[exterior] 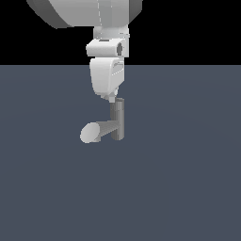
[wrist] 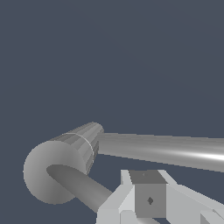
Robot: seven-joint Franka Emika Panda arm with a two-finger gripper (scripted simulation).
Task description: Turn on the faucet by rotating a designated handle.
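The faucet (exterior: 117,120) is a small grey upright post with a thick light-grey spout (exterior: 92,132) pointing toward the exterior view's left. My gripper (exterior: 113,98) hangs straight down, its tip right at the top of the post. In the wrist view I see the round cap (wrist: 54,170) from above and the spout (wrist: 175,151) running off below it. The handle (wrist: 83,188) is a thin dark lever projecting from the cap toward my gripper (wrist: 151,199). A finger block sits close by the lever's outer end. No gap between the fingers shows.
The faucet stands alone on a flat blue-grey floor (exterior: 188,188). The large white arm (exterior: 94,14) fills the upper middle of the exterior view above the faucet.
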